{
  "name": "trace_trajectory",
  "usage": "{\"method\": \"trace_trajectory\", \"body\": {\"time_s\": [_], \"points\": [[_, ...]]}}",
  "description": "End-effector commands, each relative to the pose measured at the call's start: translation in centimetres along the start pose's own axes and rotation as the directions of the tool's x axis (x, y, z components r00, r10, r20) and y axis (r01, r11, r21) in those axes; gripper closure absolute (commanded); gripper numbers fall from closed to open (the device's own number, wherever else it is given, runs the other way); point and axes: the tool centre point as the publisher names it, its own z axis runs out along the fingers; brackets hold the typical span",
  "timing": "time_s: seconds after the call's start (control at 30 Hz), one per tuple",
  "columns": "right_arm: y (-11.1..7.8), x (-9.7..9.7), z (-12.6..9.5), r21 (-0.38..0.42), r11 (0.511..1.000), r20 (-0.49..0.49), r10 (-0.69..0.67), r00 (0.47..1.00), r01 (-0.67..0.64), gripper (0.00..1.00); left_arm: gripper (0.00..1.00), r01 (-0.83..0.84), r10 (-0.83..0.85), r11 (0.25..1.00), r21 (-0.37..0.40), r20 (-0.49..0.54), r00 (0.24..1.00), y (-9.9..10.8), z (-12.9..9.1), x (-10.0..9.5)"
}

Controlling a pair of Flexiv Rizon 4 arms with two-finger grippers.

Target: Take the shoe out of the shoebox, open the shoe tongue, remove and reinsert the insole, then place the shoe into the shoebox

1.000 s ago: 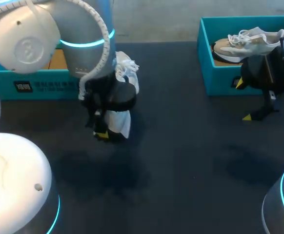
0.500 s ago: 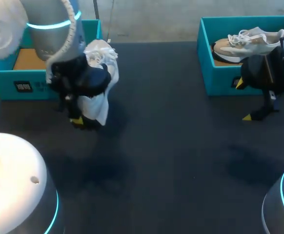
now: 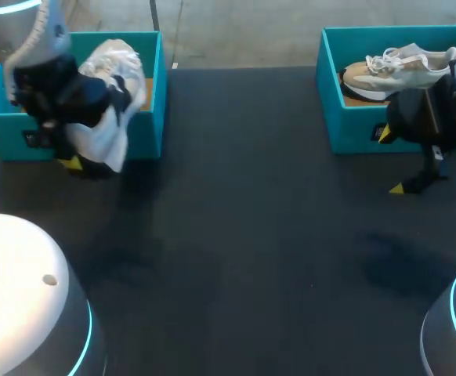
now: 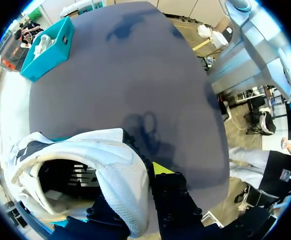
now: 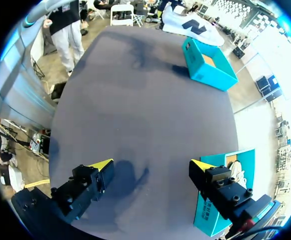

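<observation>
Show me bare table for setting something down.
Free: the dark tabletop between the left teal cardboard shoebox and the right teal shoebox, plus its near half. Crowded: the white mesh shoe at the left box, the right gripper beside the right.

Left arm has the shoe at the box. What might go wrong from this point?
1. The white shoe hangs tilted across the front wall of the left shoebox. In the head view its lower end appears to be outside that wall, so it may catch the wall or shove the box when lowered.
2. The fingers pinch only the shoe's collar edge, so the shoe may swing, slip, or land askew on release.
</observation>
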Motion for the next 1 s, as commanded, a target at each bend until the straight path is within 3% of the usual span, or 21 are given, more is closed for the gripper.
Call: {"method": "trace_trajectory", "body": {"time_s": [0.03,0.43,0.73,1.0], "points": [[0.1,-0.1,0.2,0.002,1.000,-0.002,0.001,1.000,-0.001,0.00,1.00,0.004,-0.004,0.999,0.051,0.009,1.000,4.6,-0.6,0.2],[0.1,-0.1,0.2,0.002,1.000,-0.002,0.001,1.000,-0.001,0.00,1.00,0.039,-0.038,0.997,0.062,-0.013,0.999,12.7,-1.3,-0.8],[0.1,-0.1,0.2,0.002,1.000,-0.002,0.001,1.000,-0.001,0.00,1.00,0.055,-0.053,0.998,0.035,-0.044,0.998,16.7,-0.7,-1.1],[0.1,-0.1,0.2,0.002,1.000,-0.002,0.001,1.000,-0.001,0.00,1.00,0.070,-0.069,0.997,0.018,-0.047,0.997,20.7,-0.8,-2.5]]}}
